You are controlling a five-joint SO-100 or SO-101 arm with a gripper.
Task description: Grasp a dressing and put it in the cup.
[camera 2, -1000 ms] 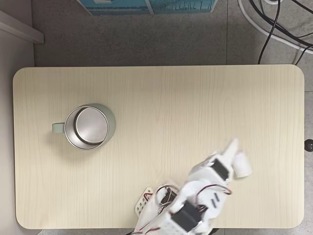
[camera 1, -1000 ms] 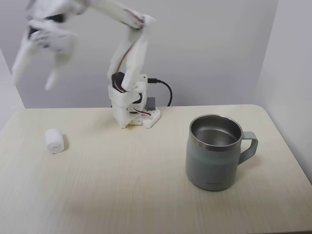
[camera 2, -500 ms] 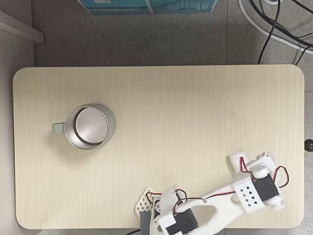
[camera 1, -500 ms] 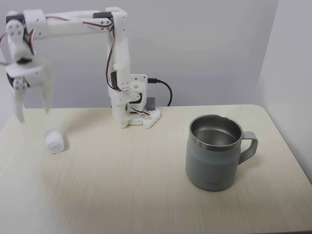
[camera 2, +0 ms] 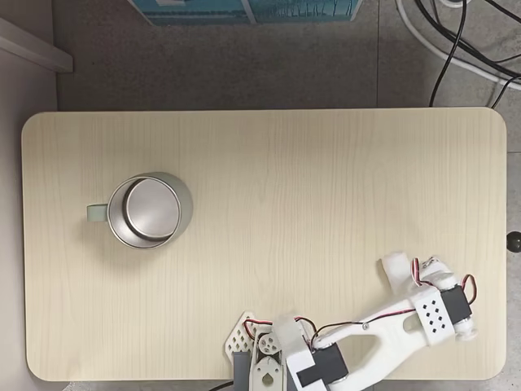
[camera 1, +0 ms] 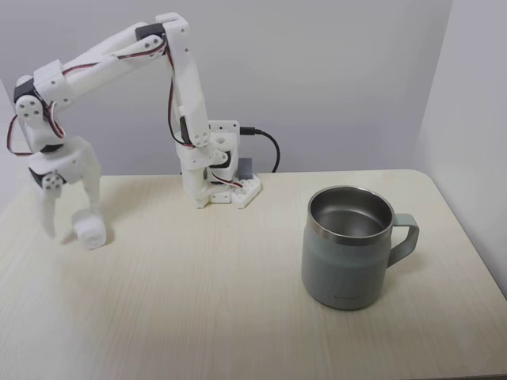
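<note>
- The arm point(camera 1: 119, 55) is reaching out from its base point(camera 1: 214, 170) toward the left edge of the table point(camera 1: 238, 301) in the side-on fixed view.
- The gripper point(camera 1: 70, 229) is pointing down with its fingers spread apart, gripping nothing.
- The dressing point(camera 1: 89, 229) is lying on the table between the two fingers; one finger is standing just left of it and the other is coming down behind it, and I cannot tell whether either is touching it.
- In the top-down fixed view the dressing point(camera 2: 397, 271) is showing partly from under the gripper body, near the table's right end.
- The cup point(camera 1: 348, 247) is standing upright, well apart from the dressing, with its handle pointing away from the arm.
- From above, the cup point(camera 2: 149, 210) is sitting toward the table's left end, showing nothing inside.
</note>
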